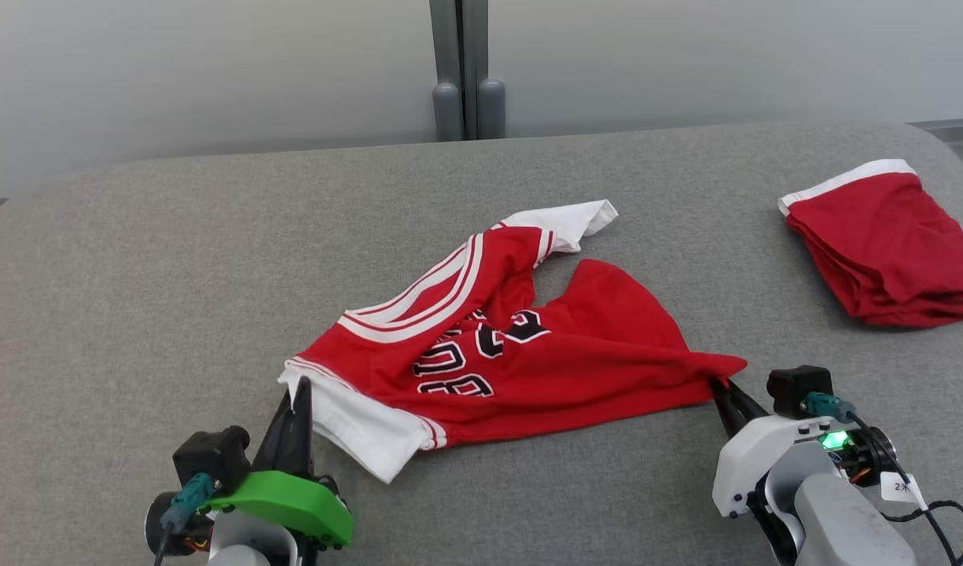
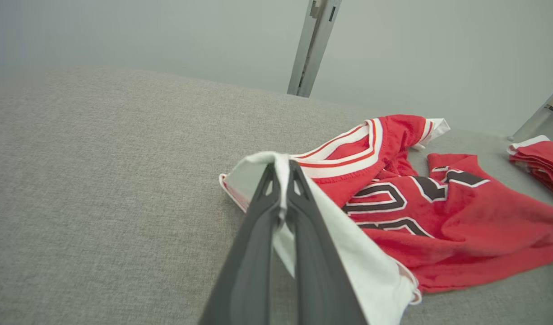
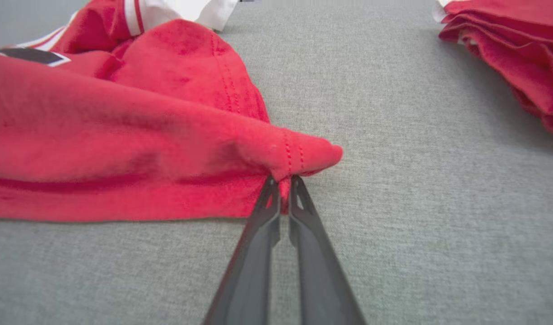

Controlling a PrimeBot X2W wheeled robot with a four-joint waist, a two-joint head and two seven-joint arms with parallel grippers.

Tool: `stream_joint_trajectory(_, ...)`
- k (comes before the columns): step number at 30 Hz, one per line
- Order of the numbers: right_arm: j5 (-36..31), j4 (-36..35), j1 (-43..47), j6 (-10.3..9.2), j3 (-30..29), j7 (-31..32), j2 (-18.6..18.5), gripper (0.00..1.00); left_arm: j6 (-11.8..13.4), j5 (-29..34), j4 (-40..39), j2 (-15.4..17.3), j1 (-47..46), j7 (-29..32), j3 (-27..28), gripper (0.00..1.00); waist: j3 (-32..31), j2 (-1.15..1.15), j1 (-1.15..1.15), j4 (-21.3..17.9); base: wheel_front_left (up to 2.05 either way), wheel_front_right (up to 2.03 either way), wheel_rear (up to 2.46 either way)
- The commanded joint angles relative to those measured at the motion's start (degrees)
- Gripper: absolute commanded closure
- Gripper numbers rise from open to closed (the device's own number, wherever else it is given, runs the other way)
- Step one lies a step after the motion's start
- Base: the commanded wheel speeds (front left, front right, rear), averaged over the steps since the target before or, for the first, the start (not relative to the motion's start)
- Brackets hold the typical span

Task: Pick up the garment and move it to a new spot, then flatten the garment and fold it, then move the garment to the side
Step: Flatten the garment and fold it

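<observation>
Left hand (image 1: 299, 387) (image 2: 283, 168): closed, fingers pinching the white hem corner at the jersey's near-left end. The white cloth rises to the fingertips and drapes over them.
Right hand (image 1: 718, 383) (image 3: 283, 181): closed on the red corner at the jersey's near-right end, held low over the tabletop.
Jersey (image 1: 575, 354) (image 2: 475, 221) (image 3: 100, 126): red with white-and-red striped trim and black numerals edged in white. It lies crumpled at mid-tabletop, its near edge drawn out between the two hands. One white end points toward the far side.
Folded pile (image 1: 890, 244) (image 3: 520, 58): red cloth with a white band, at the far right, well apart from the jersey.
Tabletop (image 1: 174, 259): grey woven cover with rounded far corners.
Post (image 1: 465, 71): grey upright behind the far edge, against a pale wall.
</observation>
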Motion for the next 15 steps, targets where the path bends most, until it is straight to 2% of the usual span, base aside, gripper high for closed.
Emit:
stream_joint_trajectory(1, 1.9, -1.3, 1.7, -0.07, 0.9, 0.4, -0.2, 1.0, 0.2, -0.4, -0.8, 0.8, 0.6, -0.3, 0.3, 1.0, -1.2, 0.0, 0.0, -0.6, 0.0, 0.0, 0.0)
stream_joint_trajectory(7, 10.2, -13.0, 5.9, -0.07, 4.9, 2.9, -1.7, 1.0, -0.2, -2.0, -6.7, 1.4, 1.5, 0.2, 1.3, 1.0, -3.5, 0.0, 0.0, -2.1, 0.0, 0.0, 0.0)
stream_joint_trajectory(15, 18.2, -38.2, 10.9, -0.07, 5.6, 10.5, -5.0, 1.0, 0.5, -4.8, -22.2, 3.6, -0.2, 3.2, 4.2, 1.0, -4.9, 0.0, 0.0, -3.7, 0.0, 0.0, 0.0)
